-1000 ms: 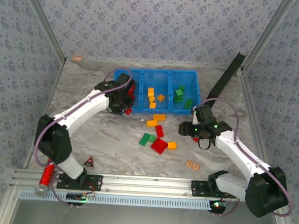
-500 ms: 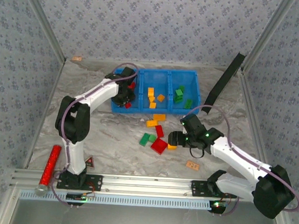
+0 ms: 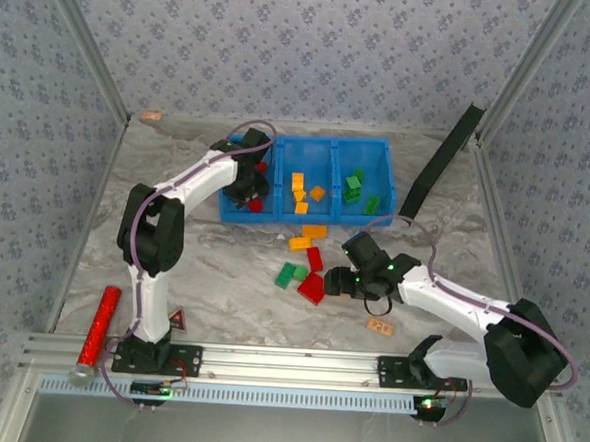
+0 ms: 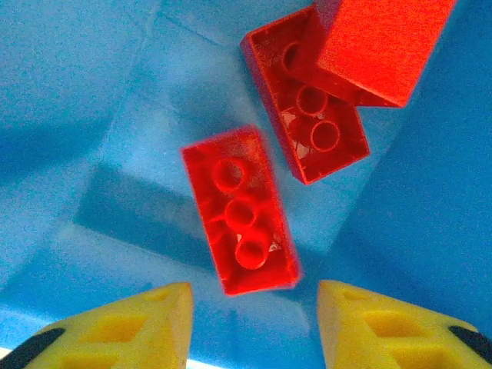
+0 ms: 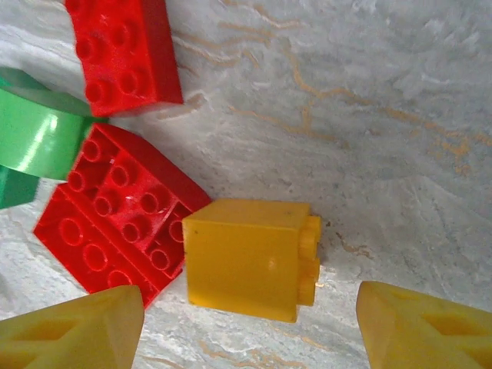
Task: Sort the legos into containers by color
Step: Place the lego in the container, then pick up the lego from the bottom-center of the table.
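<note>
The blue tray (image 3: 379, 152) stands at the back with three containers side by side. My left gripper (image 3: 249, 188) hangs over the left one, open (image 4: 255, 323). Just past its fingertips a red lego (image 4: 240, 211) lies loose on the blue floor (image 4: 115, 115), beside two other red ones (image 4: 307, 131). Orange legos (image 3: 299, 189) fill the middle container and green ones (image 3: 353, 187) the right. My right gripper (image 3: 333, 281) is low over the table, open (image 5: 250, 323), straddling a yellow lego (image 5: 246, 257) that touches a flat red square lego (image 5: 115, 211).
Loose legos on the marble: orange (image 3: 314, 231), red (image 3: 315, 258), green (image 3: 286, 274). A tan block (image 3: 380, 326) lies near the right arm. A shiny red cylinder (image 3: 98, 324) lies front left. A black strip (image 3: 441, 160) leans at the right wall.
My left gripper has opened over the left container and the red lego has dropped from it. My right gripper came down and left onto the yellow lego beside the red square.
</note>
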You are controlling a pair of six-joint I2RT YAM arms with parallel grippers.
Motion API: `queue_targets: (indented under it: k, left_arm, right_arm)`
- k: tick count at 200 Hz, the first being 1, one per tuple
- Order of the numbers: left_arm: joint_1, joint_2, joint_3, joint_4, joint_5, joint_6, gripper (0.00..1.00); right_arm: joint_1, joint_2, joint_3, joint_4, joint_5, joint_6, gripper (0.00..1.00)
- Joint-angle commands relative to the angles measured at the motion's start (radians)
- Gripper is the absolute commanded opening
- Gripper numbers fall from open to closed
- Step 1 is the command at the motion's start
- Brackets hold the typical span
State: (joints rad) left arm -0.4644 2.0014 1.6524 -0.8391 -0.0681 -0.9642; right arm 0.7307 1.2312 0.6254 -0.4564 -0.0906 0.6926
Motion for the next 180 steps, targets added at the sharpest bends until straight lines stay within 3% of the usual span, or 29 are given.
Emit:
queue_targets:
  k: [1, 54, 111, 148, 180]
  left_arm:
    - [0.004, 0.002, 0.033, -0.031, 0.007, 0.034, 0.49]
    - [0.003, -0.038, 0.087, -0.132, 0.024, 0.180, 0.52]
    - [-0.033, -0.174, 0.077, -0.161, -0.001, 0.340, 0.55]
    - [-0.156, -0.183, 0.071, -0.196, -0.069, 0.430, 0.56]
    - [-0.285, -0.176, 0.005, -0.183, -0.071, 0.425, 0.57]
  right_arm:
    - [0.008, 0.026, -0.018, 0.028, 0.012, 0.013, 0.75]
    - [0.010, 0.083, -0.020, 0.048, 0.028, -0.018, 0.70]
    - [0.001, 0.158, -0.012, 0.079, 0.023, -0.056, 0.53]
    - [-0.012, 0.162, 0.013, 0.027, 0.042, -0.111, 0.46]
    - [-0.053, 0.111, 0.037, -0.042, 0.057, -0.162, 0.43]
